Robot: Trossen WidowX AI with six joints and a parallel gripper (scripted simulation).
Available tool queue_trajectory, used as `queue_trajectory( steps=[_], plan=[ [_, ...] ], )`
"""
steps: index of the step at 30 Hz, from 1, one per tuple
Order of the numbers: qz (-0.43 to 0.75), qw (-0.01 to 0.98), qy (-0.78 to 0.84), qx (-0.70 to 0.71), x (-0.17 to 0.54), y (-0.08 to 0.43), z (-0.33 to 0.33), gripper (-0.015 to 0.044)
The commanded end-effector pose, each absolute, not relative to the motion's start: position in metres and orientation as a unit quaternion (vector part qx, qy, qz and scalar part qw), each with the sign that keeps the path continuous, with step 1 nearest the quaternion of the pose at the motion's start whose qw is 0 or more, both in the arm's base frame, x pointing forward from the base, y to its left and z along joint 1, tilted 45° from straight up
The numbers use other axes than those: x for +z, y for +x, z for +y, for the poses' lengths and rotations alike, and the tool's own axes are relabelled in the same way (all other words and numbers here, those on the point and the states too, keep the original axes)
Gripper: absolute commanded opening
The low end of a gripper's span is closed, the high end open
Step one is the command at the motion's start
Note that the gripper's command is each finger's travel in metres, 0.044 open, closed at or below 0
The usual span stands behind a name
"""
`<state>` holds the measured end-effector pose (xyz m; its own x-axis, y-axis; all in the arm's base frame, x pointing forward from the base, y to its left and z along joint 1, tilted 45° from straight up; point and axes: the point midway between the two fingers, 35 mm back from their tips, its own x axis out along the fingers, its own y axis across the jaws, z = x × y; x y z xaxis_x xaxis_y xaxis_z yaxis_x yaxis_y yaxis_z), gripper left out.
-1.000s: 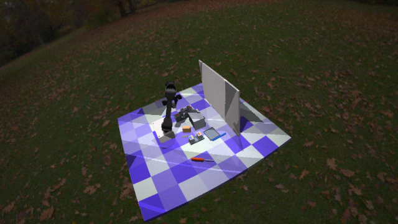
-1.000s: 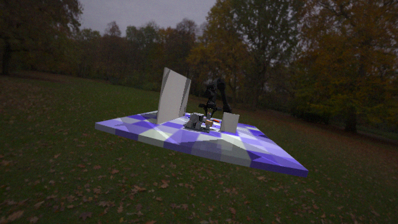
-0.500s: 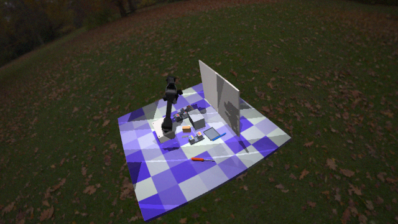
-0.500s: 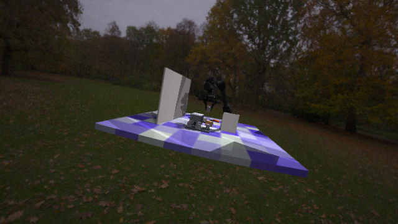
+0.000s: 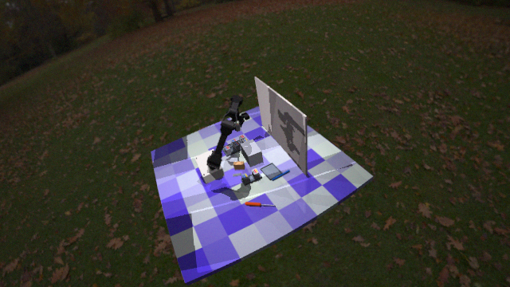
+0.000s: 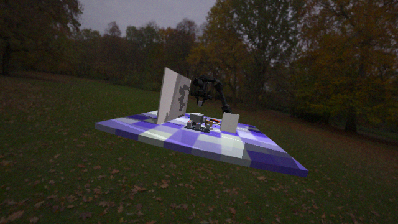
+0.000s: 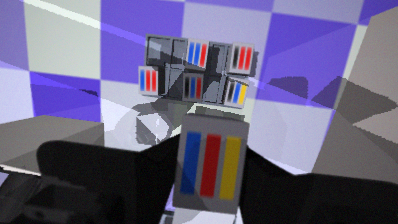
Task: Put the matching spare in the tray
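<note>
My gripper (image 5: 237, 126) (image 6: 199, 102) (image 7: 207, 141) is shut on a grey spare block with blue, red and yellow stripes, raised above the table. The dark rack (image 6: 202, 130) (image 7: 217, 60) lies beyond it in the wrist view. It holds several other striped spares, one blue-blue-red (image 7: 196, 54) and one black-red-red (image 7: 242, 59); its corner compartment (image 7: 159, 50) is empty. A flat grey tray (image 5: 272, 171) lies on the table, away from the gripper. A small dark fixture (image 5: 246, 180) with striped blocks stands beside the tray. I cannot tell any code on a mounted unit's back.
A grey box (image 5: 254, 156) (image 6: 196, 117) stands between rack and tray. A tall pale panel (image 5: 284, 127) (image 6: 169, 93) stands beyond them. An orange-brown block (image 5: 238, 165), a blue bar (image 5: 280, 174) at the tray's edge and an orange-handled screwdriver (image 5: 253, 204) lie on the table.
</note>
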<state>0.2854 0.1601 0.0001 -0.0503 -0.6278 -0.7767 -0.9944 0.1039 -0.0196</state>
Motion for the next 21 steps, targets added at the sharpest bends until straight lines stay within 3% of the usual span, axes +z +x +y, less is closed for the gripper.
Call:
queue_trajectory(
  steps=[1,21],
  plan=[
    [0.665,0.332,-0.605,0.284,0.021,0.302,0.14,0.0],
    [0.665,0.337,-0.609,0.271,0.122,0.342,0.019,0.0]
  ],
)
